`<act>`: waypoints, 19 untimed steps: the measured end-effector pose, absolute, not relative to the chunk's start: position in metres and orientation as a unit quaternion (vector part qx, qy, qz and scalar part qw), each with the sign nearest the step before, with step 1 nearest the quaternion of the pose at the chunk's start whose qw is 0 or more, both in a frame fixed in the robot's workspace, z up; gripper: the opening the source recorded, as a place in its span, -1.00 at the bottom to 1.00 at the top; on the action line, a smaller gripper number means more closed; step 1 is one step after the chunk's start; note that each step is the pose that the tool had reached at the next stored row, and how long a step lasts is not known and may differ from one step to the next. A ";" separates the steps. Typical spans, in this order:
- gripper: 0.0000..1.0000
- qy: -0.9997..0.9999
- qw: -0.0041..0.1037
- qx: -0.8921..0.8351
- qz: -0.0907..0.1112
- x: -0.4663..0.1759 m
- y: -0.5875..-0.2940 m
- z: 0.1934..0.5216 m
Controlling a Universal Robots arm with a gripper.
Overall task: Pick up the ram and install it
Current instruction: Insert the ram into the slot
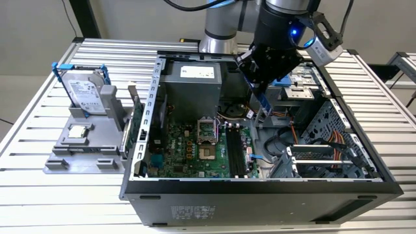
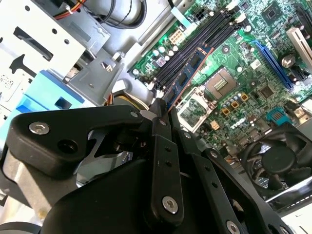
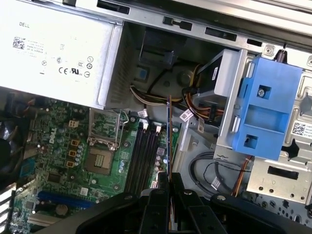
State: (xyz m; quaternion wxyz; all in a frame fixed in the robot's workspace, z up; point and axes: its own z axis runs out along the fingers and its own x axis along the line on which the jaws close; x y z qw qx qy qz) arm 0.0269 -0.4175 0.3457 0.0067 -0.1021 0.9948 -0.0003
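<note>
Gripper [image 2: 163, 108] clamped on the ram [image 2: 189, 70] above motherboard slots [image 2: 204, 36]

Arm [image 1: 221, 29]: silver-grey tubular joints with rounded caps. A black cable [image 1: 192, 8] loops off near the top. Wrist housing [image 1: 276, 29] is matte black, with a small blue light [image 1: 293, 33] glowing on its side. A pale grey camera module [image 1: 325, 46] is mounted beside it. End effector [image 2: 163, 105] in the second wrist view: black flat linkage bars [image 2: 161, 165], with round silver screws [image 2: 169, 204] at the pivots.
</note>
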 end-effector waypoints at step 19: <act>-1.00 0.996 0.007 -0.085 -0.001 0.033 -0.420 0.338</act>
